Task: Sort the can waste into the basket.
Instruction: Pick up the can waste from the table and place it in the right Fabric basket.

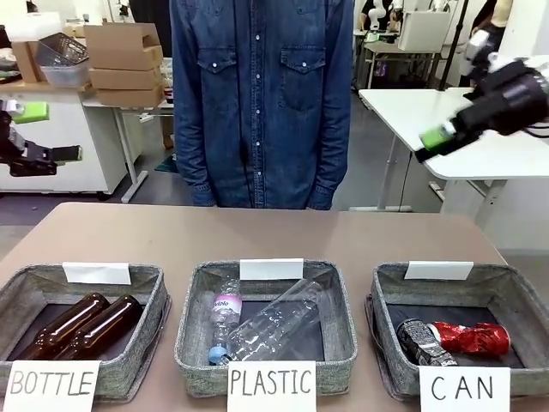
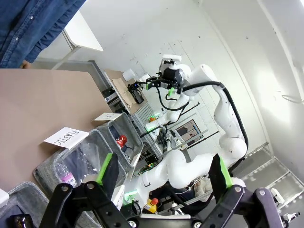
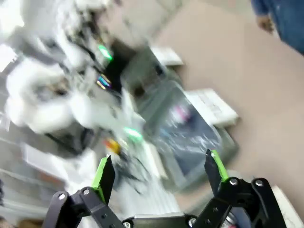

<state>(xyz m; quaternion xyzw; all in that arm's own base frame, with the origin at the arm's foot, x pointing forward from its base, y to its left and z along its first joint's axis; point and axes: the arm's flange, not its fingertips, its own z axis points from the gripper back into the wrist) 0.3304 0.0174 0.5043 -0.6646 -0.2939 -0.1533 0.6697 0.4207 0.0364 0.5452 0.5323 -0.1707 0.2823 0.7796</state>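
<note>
Front view: black can [image 1: 418, 340] and red can [image 1: 471, 338] lying side by side, touching, inside the grey basket [image 1: 390, 302] signed "CAN", picture right. Both dented; black one has silver-white print, red one shiny and crumpled. Left gripper [image 1: 36, 133] raised at far picture left, above the table [image 1: 257, 236], fingers spread, nothing between them. Right gripper [image 1: 437, 142] high at picture right, well above the CAN basket, blurred, angled down-left; only one green pad clear, opening hard to read here. Person in denim shirt [image 1: 262, 94] standing at far side, hands not visible.

Left wrist view: own fingers wide apart, empty. Scene rolled sideways. Red can [image 2: 122, 139] glimpsed in the basket [image 2: 124, 132]; black can not distinguishable. "PLASTIC" sign [image 2: 65, 137] near it. Right gripper [image 2: 153, 84] farther off, raised, pads apart.

Right wrist view: heavy motion blur. Right gripper [image 3: 161, 173] fingers spread wide, nothing held. Baskets smeared, cans not identifiable. Person's hand [image 3: 264, 22] at top right, cut by frame edge.
</note>
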